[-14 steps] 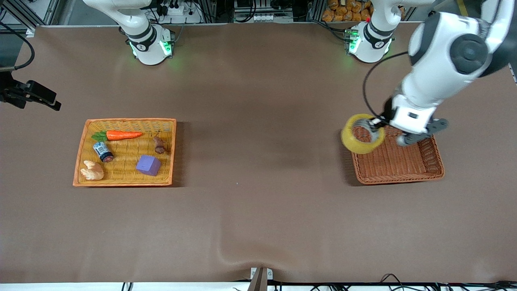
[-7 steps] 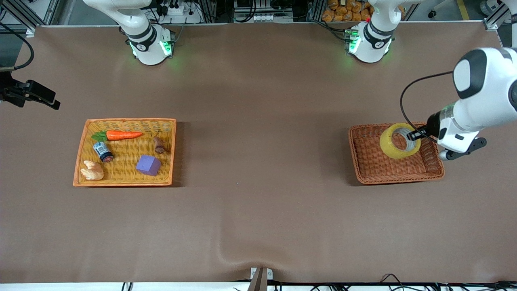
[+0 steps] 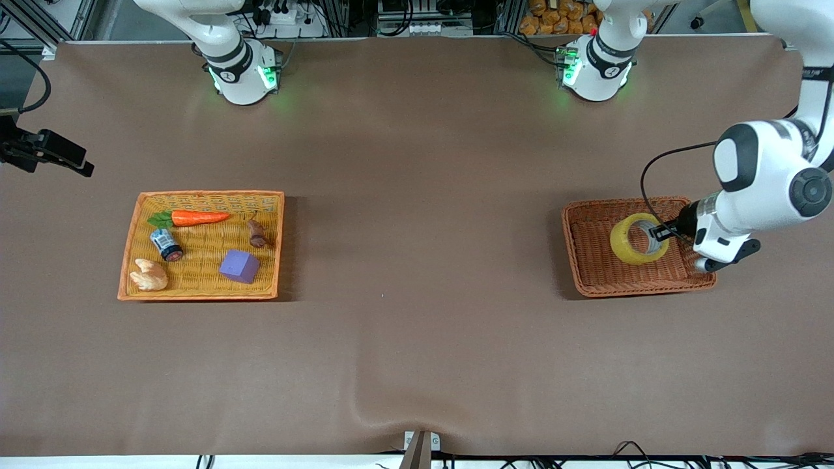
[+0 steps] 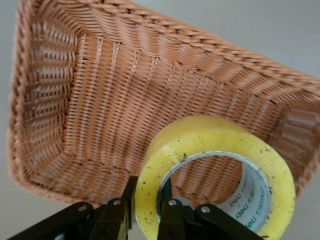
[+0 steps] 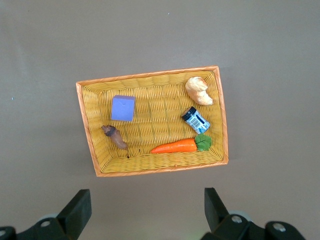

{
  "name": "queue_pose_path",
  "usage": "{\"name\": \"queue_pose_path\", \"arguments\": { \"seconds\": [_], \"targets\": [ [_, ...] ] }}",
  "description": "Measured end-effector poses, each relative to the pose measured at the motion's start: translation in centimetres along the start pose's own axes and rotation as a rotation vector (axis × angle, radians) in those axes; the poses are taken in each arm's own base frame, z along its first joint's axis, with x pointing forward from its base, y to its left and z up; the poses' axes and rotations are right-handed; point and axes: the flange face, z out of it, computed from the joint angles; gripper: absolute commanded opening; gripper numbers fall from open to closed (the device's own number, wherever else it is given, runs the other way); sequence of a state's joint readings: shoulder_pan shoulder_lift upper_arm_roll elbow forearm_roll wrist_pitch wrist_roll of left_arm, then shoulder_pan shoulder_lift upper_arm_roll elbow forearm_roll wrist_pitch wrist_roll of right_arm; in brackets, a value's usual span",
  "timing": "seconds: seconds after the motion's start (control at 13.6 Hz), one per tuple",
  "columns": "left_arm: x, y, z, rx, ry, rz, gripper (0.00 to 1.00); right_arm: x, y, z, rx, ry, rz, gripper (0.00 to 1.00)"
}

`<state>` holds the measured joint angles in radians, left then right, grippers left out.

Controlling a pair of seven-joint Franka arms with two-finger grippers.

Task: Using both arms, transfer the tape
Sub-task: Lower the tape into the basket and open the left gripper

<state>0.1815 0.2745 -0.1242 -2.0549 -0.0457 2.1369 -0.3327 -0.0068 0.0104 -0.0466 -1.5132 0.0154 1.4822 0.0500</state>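
The tape [image 3: 627,250], a yellowish ring with a pale core, hangs tilted low inside the brown wicker basket [image 3: 576,260] at the left arm's end of the table. My left gripper [image 3: 659,232] is shut on the ring's wall, one finger outside and one inside the hole. The left wrist view shows the same hold: the left gripper [image 4: 148,194] pinches the tape [image 4: 215,135] over the basket's floor [image 4: 100,100]. Whether the tape touches the floor I cannot tell. My right gripper [image 5: 145,210] stands open and empty over bare table beside the yellow basket [image 5: 87,125]; the front view shows it at the left edge.
The yellow basket [image 3: 129,244] toward the right arm's end holds a carrot [image 3: 199,217], a small blue-labelled can [image 3: 165,244], a purple cube [image 3: 239,266], a croissant-like piece [image 3: 149,275] and a small brown item [image 3: 257,234]. My black right gripper, with its cable [image 3: 45,153], juts over that table end.
The left arm has swung outward and lowered, carrying the tape from over the brown basket's inner edge to low over its middle. The right arm has not moved.
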Motion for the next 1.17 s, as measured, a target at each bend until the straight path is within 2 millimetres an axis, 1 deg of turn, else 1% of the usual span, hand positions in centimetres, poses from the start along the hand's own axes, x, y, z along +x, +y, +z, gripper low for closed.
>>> {"name": "queue_pose_path", "arguments": {
  "seconds": [0.22, 0.37, 0.44, 0.51, 0.59, 0.66, 0.81, 0.88, 0.95, 1.03, 1.1, 1.17],
  "targets": [
    [1.0, -1.4, 3.8, -0.008, -0.006, -0.015, 0.00, 0.0, -0.1, 0.0, 0.000, 0.000, -0.001, 1.00],
    [1.1, -1.8, 5.3, -0.009, -0.012, -0.018, 0.00, 0.0, -0.1, 0.0, 0.000, -0.001, -0.001, 1.00],
    [1.0, -1.9, 5.7, -0.008, -0.014, -0.019, 0.04, 0.0, -0.1, 0.0, 0.000, -0.001, -0.001, 1.00],
    [1.1, -2.1, 6.0, -0.006, -0.016, -0.020, 0.40, 0.0, -0.1, 0.0, 0.000, -0.001, -0.001, 1.00],
    [1.1, -2.4, 6.3, -0.005, -0.018, -0.023, 0.83, 0.0, -0.1, 0.0, 0.000, -0.001, -0.001, 1.00],
    [1.2, -2.6, 6.5, -0.006, -0.020, -0.027, 1.00, 0.0, -0.1, 0.0, 0.000, -0.001, -0.001, 1.00],
    [1.4, -2.9, 6.3, -0.009, -0.012, -0.032, 1.00, 0.0, -0.1, 0.1, 0.000, -0.001, -0.001, 1.00],
    [1.6, -2.8, 5.9, -0.012, -0.004, -0.032, 1.00, 0.0, -0.1, 0.1, 0.000, -0.002, -0.001, 1.00],
    [1.9, -2.7, 5.0, -0.017, 0.013, -0.031, 1.00, 0.1, -0.1, 0.2, 0.000, -0.003, -0.001, 1.00],
    [2.2, -2.4, 3.3, -0.022, 0.032, -0.027, 1.00, 0.1, -0.1, 0.2, 0.000, -0.004, -0.001, 1.00],
    [2.4, -2.0, 0.7, -0.022, 0.038, -0.022, 1.00, 0.1, -0.1, 0.2, 0.000, -0.004, -0.001, 1.00],
    [2.4, -1.5, -2.9, -0.021, 0.041, -0.013, 1.00, 0.1, -0.1, 0.3, 0.000, -0.005, -0.001, 1.00]
  ]
}}
